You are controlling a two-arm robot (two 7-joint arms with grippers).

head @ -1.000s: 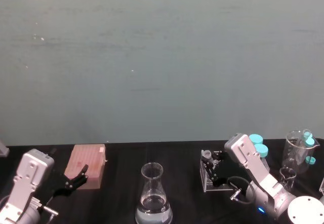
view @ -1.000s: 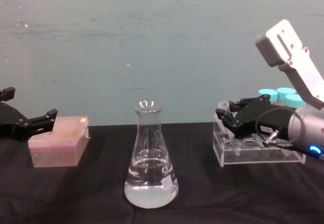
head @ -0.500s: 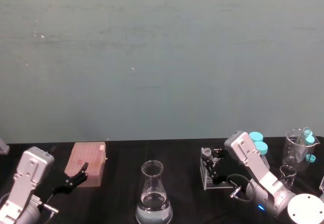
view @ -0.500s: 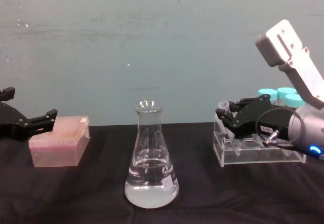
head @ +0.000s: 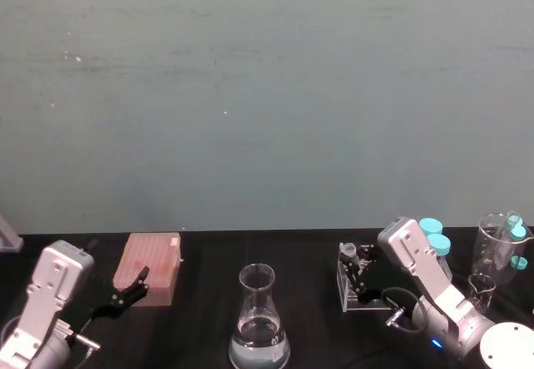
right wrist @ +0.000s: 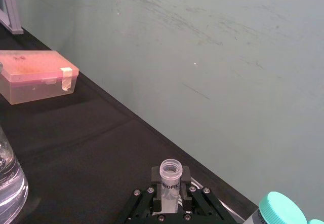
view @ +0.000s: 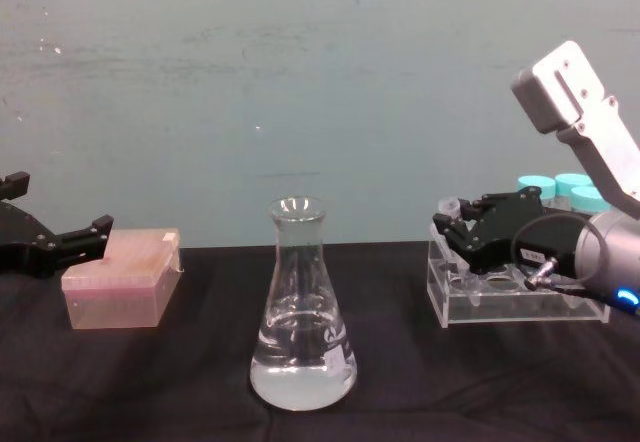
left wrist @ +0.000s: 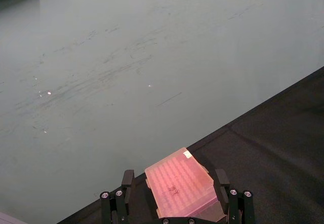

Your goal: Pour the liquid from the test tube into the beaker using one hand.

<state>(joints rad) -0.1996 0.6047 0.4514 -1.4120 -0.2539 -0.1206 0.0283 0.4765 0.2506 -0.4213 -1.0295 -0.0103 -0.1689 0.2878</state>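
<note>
Test tube [right wrist: 171,175] stands upright, pinched between the narrowly set fingers of the right hand [view: 470,232] at the left end of the clear rack [view: 500,302]. Its rim is open. I cannot tell whether it holds liquid or whether its tip is still in the rack. Teal-capped tubes [view: 545,184] stand at the rack's far side. The beaker [view: 302,302] stands at mid-table, well apart from the rack, with clear liquid [view: 302,377] filling its wide base. The left hand [head: 128,292] hangs with fingers spread wide and holds nothing, just beside a pink box [view: 120,282] on the black table [view: 150,392]. Compared with half a second ago, the right hand's grip, the tube's place and the beaker's level are the same.
</note>
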